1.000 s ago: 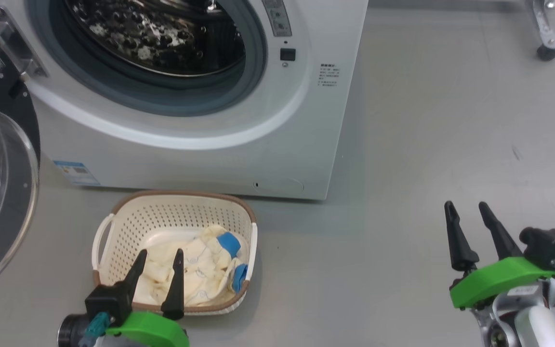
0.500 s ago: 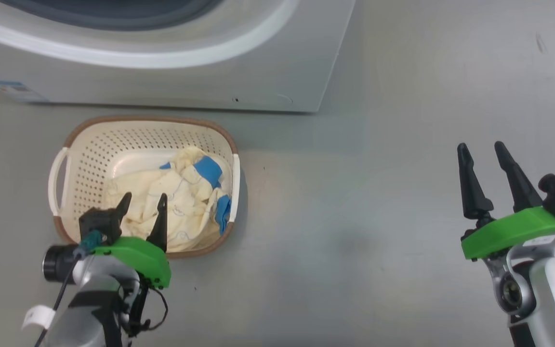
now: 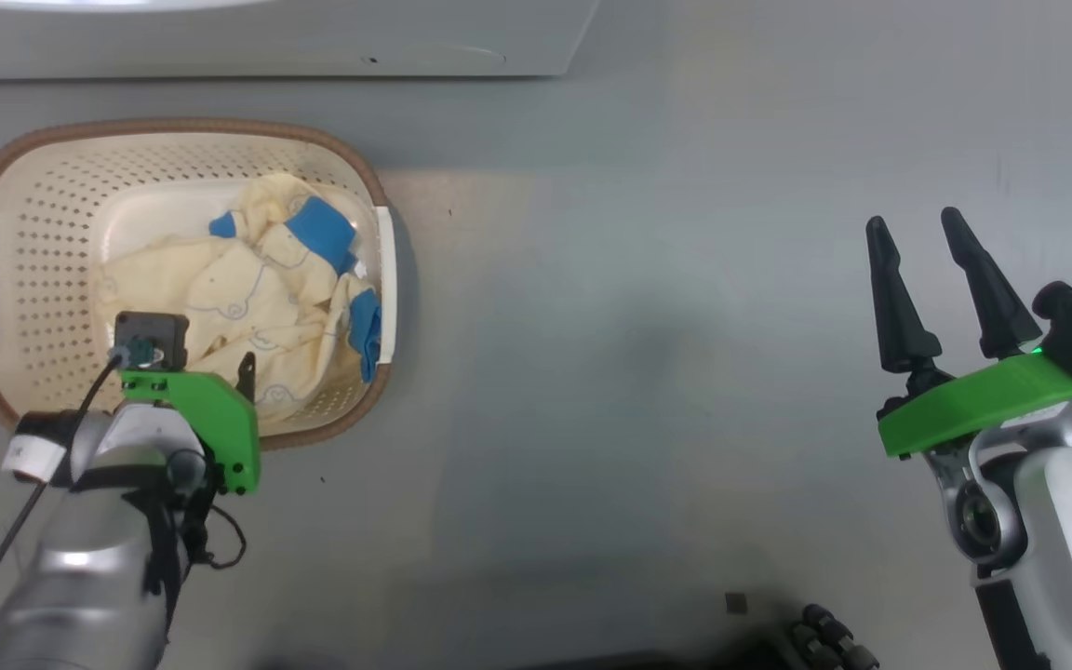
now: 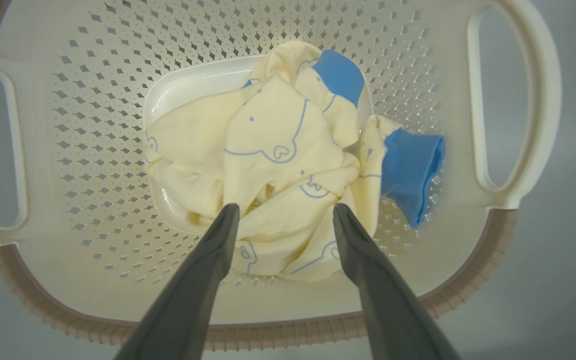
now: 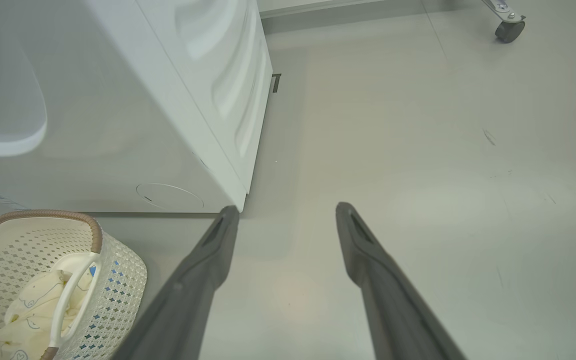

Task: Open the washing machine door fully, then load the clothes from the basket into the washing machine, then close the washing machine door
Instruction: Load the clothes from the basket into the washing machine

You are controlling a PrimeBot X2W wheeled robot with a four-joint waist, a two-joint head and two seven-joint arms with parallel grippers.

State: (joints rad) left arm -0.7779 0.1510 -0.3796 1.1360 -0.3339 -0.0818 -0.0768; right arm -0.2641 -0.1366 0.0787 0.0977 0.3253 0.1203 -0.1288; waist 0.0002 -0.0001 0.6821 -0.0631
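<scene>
**Setting:** smooth pale grey floor. The lower front of the big white front-loading washing machine runs along the head view's edge from eleven to twelve o'clock.

**Item 1:** small rectangular cream plastic basket with perforated sides, a brown woven-look rim and white side handles. It stands on the floor at ten o'clock in the head view, near the machine's front.

**Item 2:** the clothes, a soft bundle of pale cream-yellow fabric with thin blue line-drawn prints and bright blue cuffs. It lies crumpled in the basket's bottom, with one cuff draped up the wall at three o'clock in the left wrist view.
- **Handling, as judged:** light, limp and not fragile. It is likely to sag and trail when lifted, and a shallow pinch may slide off a single layer.
- **Best hold:** the heaped folds at the bundle's middle rather than a cuff.

**Item 3:** left gripper, two long dark fingers on a green mount. The jaws are spread wide and hold nothing. It is poised over the basket with its tips at the bundle's six o'clock edge; contact with the fabric cannot be told.

**Item 4:** right gripper, the same pattern, jaws wide with nothing between them. It is over bare floor at three o'clock in the head view, well apart from the basket
</scene>
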